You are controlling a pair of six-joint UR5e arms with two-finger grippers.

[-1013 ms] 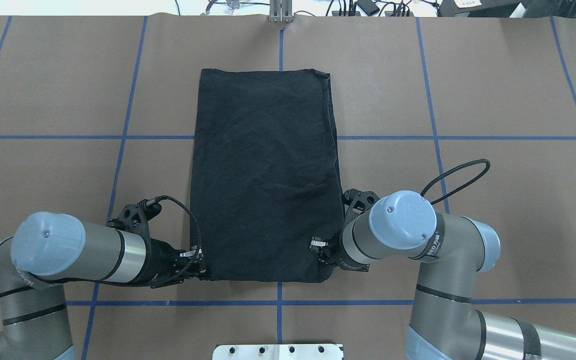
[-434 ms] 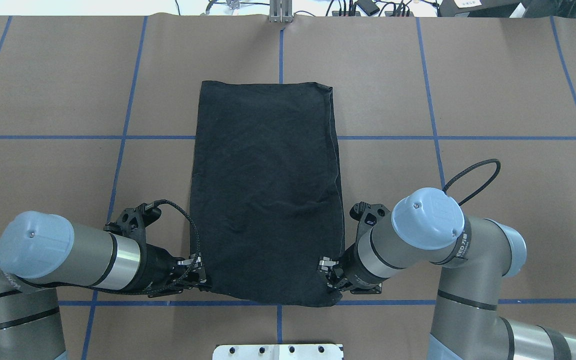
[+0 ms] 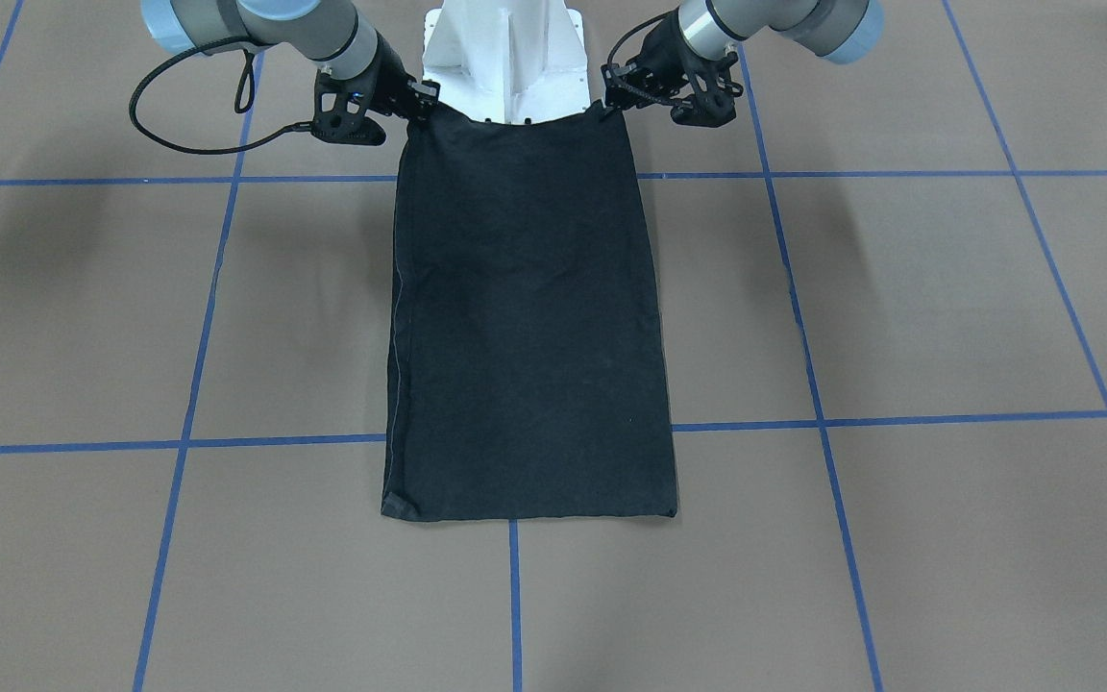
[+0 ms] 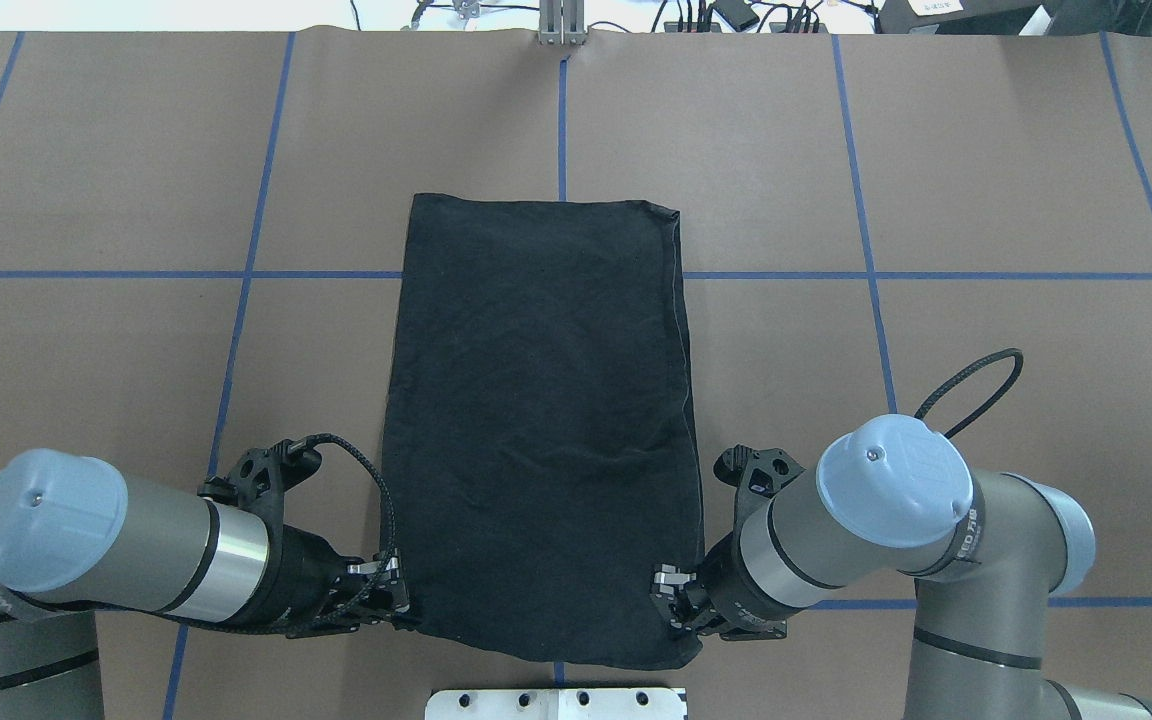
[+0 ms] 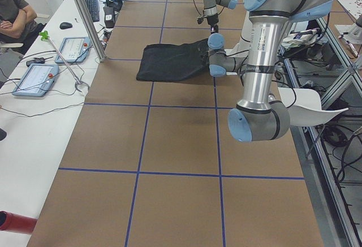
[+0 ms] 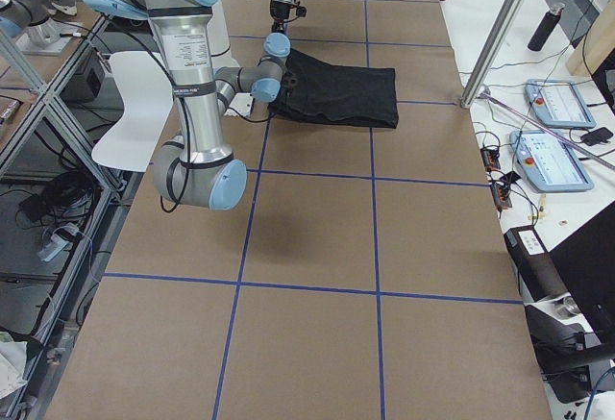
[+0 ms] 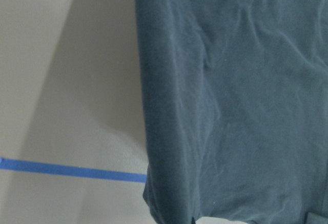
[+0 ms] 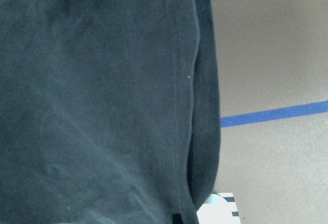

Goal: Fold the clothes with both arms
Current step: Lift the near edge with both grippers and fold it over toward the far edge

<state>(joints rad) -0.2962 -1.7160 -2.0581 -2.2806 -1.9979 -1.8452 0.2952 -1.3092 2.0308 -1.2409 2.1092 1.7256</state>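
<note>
Near the robot, the left arm (image 4: 126, 545) and right arm (image 4: 836, 520) angle inward, forearms nearly level, the left gripper (image 4: 402, 606) and right gripper (image 4: 674, 603) each clamped on a near corner of the black T-shirt (image 4: 541, 420). The T-shirt stretches away as a long rectangle, its near end held up off the table (image 4: 986, 180).

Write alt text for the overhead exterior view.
A black T-shirt, folded into a long rectangle, lies partly on a brown table gridded with blue tape. The left pincer and right pincer each grip one of its near corners.
</note>
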